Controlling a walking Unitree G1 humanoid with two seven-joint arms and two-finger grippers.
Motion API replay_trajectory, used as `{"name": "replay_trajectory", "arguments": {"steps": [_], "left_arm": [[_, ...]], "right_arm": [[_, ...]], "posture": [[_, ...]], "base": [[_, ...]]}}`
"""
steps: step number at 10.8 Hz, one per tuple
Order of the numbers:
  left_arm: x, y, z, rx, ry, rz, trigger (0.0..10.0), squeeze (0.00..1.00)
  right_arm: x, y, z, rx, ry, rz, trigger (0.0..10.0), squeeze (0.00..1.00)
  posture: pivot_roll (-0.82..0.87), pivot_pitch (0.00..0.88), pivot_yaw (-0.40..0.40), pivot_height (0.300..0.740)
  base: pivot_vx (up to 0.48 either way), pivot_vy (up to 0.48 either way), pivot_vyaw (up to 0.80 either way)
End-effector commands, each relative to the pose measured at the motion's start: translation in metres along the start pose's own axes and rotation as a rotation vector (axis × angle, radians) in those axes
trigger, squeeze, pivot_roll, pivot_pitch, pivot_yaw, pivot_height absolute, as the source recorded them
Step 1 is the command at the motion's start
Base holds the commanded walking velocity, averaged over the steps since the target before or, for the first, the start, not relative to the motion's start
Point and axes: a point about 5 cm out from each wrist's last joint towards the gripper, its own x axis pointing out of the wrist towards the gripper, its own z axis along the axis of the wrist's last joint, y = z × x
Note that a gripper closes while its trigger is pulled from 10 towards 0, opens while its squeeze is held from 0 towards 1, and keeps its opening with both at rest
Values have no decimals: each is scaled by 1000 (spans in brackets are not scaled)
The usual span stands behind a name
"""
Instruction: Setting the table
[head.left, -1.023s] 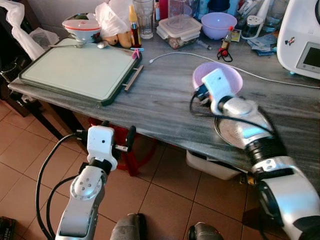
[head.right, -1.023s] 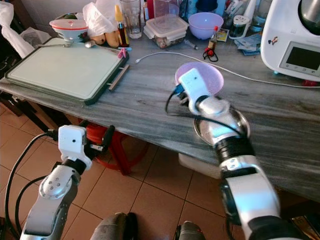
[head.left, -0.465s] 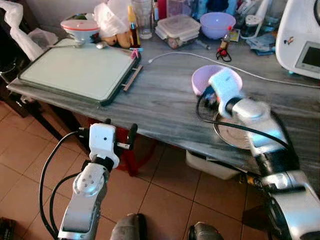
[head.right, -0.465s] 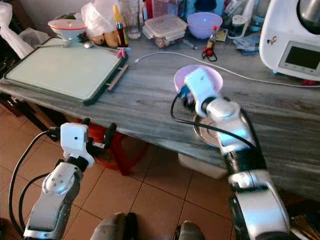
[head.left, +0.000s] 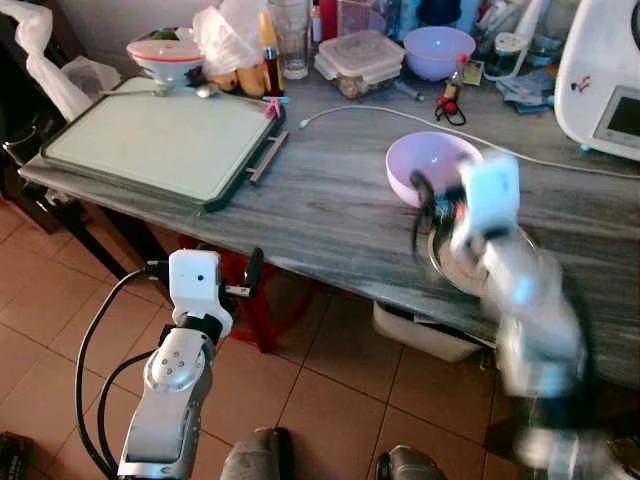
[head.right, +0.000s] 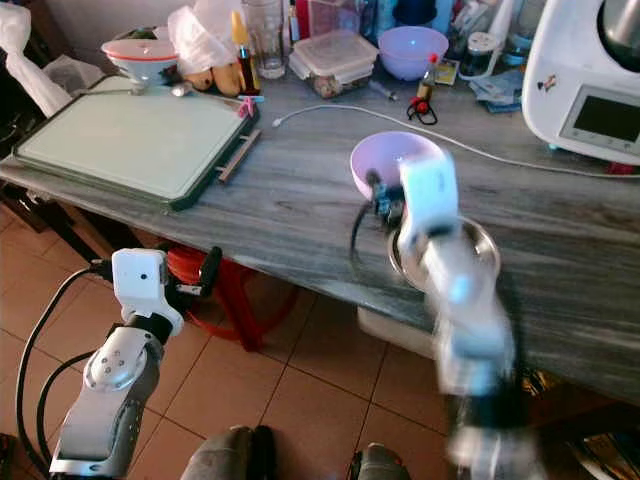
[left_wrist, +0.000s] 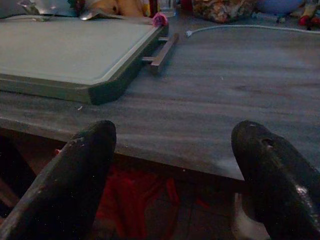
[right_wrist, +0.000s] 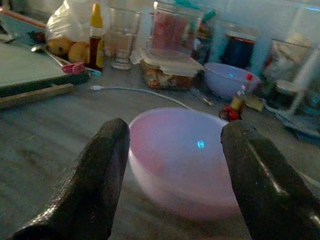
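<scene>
While the pink bowl (head.left: 432, 165) sits upright on the grey table (head.left: 330, 215), just beyond a metal plate (head.right: 478, 245) near the table's front edge, the right claw (right_wrist: 175, 170) stands close in front of it with its two black fingers spread wide, one on either side of the bowl and holding nothing. That arm is blurred in the head views. Further back, a white cable (head.left: 400, 115) runs across the table, with a purple bowl (head.left: 438, 50) and lidded container (head.left: 358, 58) behind it. A green cutting board (head.left: 160, 140) lies to the left. Below the table edge, the left claw (left_wrist: 172, 165) hangs wide open and empty.
</scene>
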Motion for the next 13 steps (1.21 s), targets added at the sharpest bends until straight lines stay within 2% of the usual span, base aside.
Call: {"name": "replay_trajectory", "arguments": {"steps": [1,2,4,6,8,9,10,11,12,13], "left_arm": [[0,4,-3,-6,11,20,10000,0],[2,4,-1,-5,7,20,10000,0],[4,5,-1,-7,4,24,10000,0],[0,6,-10,-24,32,39,10000,0],[-4,9,-17,-24,50,63,10000,0],[-3,10,-21,-27,55,72,10000,0],[2,10,-16,-24,41,68,10000,0],[6,11,-14,-13,33,57,10000,0],[4,13,-16,-8,36,56,10000,0],[1,15,-21,-5,50,62,10000,0]], "right_arm": [[-8,1,4,-10,-48,-28,10000,0],[-21,-5,-10,76,-6,-98,10000,0],[-27,-4,-18,63,28,-99,10000,0],[-26,2,-22,75,23,-75,10000,0],[-27,4,-26,90,28,-94,10000,0],[-28,2,-32,55,31,-130,10000,0],[-22,-2,-36,55,34,-175,10000,0],[-15,-6,-43,106,74,-231,10000,0],[-15,-8,-49,108,114,-251,10000,0],[-18,-9,-55,69,144,-258,10000,0]], "posture": [[-20,43,72,740],[-23,38,76,740],[-37,26,72,740],[-37,3,73,740],[-34,0,70,740],[-37,0,79,740],[-34,0,87,740],[-39,0,88,740],[-41,0,86,740],[-47,0,89,740]], "base": [[0,0,0],[-247,0,0],[-264,0,-800],[-289,0,-800],[-292,0,0],[-289,0,0],[-292,0,0],[-296,0,0],[-296,0,0],[-296,0,0]]}}
